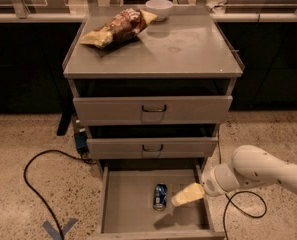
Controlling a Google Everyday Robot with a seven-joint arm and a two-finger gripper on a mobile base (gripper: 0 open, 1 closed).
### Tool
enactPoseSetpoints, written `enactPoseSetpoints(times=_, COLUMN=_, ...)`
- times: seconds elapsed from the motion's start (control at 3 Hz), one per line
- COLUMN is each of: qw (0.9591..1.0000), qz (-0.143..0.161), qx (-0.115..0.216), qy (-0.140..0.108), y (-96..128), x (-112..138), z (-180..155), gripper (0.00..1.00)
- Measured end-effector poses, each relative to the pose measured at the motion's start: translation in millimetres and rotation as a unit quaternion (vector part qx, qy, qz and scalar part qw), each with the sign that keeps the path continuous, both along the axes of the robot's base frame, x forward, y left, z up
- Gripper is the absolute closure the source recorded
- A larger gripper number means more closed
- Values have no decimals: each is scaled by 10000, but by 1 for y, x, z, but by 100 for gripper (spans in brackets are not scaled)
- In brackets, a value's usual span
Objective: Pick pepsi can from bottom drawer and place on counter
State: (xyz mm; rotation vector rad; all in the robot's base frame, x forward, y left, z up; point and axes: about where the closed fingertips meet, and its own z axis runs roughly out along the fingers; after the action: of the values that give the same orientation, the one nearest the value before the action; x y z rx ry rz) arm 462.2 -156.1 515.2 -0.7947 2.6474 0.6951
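The pepsi can (160, 196) lies on its side on the floor of the open bottom drawer (128, 211), near the middle. My gripper (180, 198) hangs over the drawer just right of the can, close to it but apart from it, on the white arm (260, 169) that comes in from the right. The counter (188, 49) is the grey cabinet top above, with a yellow-and-brown chip bag (118, 28) at its back left and a white bowl (159, 8) at the back.
Two shut drawer fronts with dark handles (154, 109) sit above the open drawer. A black cable (35, 184) loops on the speckled floor at left; another (245, 209) lies at right. Blue tape (58, 230) marks the floor. Dark cabinets stand behind.
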Motion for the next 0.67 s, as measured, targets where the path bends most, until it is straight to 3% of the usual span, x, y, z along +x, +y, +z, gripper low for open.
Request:
enactPoseSetpoints(times=0.33, qw=9951, qz=-314, qx=867, qy=361, y=40, x=17, z=-44, gripper=0)
enactPoseSetpoints(times=0.67, qw=9897, qz=-518, qx=1166, qy=656, y=75, x=25, z=-86, gripper=0)
